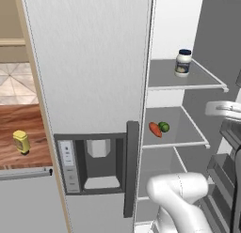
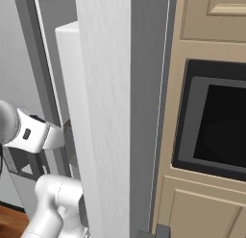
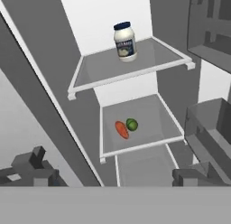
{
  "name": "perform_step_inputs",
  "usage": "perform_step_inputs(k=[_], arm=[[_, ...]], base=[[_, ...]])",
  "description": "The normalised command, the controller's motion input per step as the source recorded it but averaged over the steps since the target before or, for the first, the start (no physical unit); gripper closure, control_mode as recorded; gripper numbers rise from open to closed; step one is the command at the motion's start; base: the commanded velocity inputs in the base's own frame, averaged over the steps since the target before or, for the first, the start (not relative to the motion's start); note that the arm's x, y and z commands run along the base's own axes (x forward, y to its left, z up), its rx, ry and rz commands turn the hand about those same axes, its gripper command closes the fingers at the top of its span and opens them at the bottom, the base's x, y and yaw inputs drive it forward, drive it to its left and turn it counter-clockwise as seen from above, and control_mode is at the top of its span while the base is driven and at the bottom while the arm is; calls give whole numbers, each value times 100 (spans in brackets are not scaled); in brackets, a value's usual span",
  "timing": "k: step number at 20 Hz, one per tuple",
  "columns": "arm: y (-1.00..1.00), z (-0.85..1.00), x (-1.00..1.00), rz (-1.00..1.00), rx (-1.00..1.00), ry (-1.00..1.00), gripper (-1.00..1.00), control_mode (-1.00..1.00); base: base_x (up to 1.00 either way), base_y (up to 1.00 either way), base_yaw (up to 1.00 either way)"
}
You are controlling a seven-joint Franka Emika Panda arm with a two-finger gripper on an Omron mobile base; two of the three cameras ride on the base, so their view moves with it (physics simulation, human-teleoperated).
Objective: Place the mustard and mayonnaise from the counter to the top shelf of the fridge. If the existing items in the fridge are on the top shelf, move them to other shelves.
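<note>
Hand view looks into the open fridge [image 3: 90, 20], where the mayonnaise [image 3: 125, 41] stands upright on the top shelf [image 3: 103, 69], toward the back and apart from the pale front rim. One shelf below the top shelf [image 3: 135, 144], the carrot [image 3: 121, 129] and the round green vegetable [image 3: 131, 124] lie touching near the middle of the panel. The gripper [image 3: 113, 173] has its two dark finger tips spread wide with nothing between them, backed away from the top shelf. Left base view shows the mustard [image 1: 21, 141] standing on the wood-grain counter [image 1: 23, 124], well apart from the fridge and beyond its closed left door. Judged against the task, the mayonnaise placement appears complete, and the top shelf carries no existing items, so no relocation appears outstanding. The remaining work appears to be fetching the mustard from the counter and setting it on the top shelf beside the mayonnaise, where bare shelf surface is available on either side.
</note>
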Motion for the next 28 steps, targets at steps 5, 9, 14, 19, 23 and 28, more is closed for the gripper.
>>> perform_step_inputs(k=[5,9,14,19,23,28], arm=[[22,0,-44,3,0,1,-100,-100],[0,0,0,0,0,0,-100,100],[0,0,0,0,0,0,-100,100],[0,0,0,0,0,0,-100,100],[0,0,0,0,0,0,-100,100],[0,0,0,0,0,0,-100,100]], base=[[0,0,0],[-100,67,7],[-25,100,10],[8,100,3],[41,100,0],[63,76,0]])
